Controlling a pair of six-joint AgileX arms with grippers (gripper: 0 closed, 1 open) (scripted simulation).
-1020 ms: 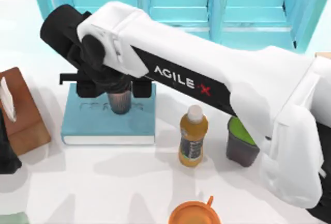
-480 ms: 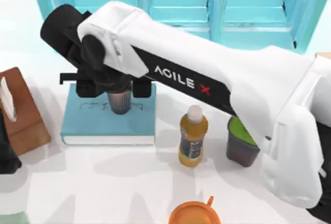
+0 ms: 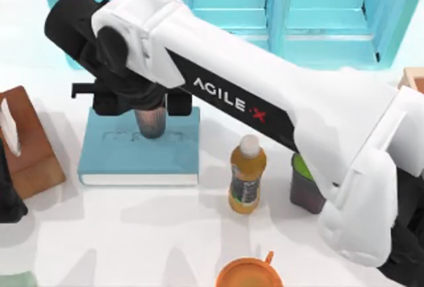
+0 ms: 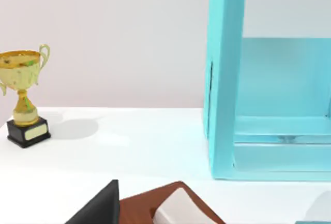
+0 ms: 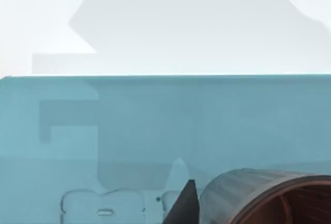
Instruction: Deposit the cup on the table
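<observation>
Nearest to me stand an orange cup (image 3: 248, 273), then a juice bottle (image 3: 246, 175) & plant pot (image 3: 306, 191) on the white counter (image 3: 132, 234). Farther, the right gripper (image 3: 151, 105) is above the teal book (image 3: 139, 151), its fingers closed on the cup (image 3: 152, 122). I judge this the carry step; next it must pass the book's edge and go down on free counter, w/o hitting the bottle. Left arm is parked at the left.

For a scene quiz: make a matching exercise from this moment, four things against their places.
Things:
1. cup
2. juice bottle
3. trophy
4. orange cup

Places:
A. near edge of the table, top view
B. white surface beside the cabinet
C. over the book, at the right gripper
D. between book and plant pot

Pairs: 1-C, 2-D, 3-B, 4-A
</observation>
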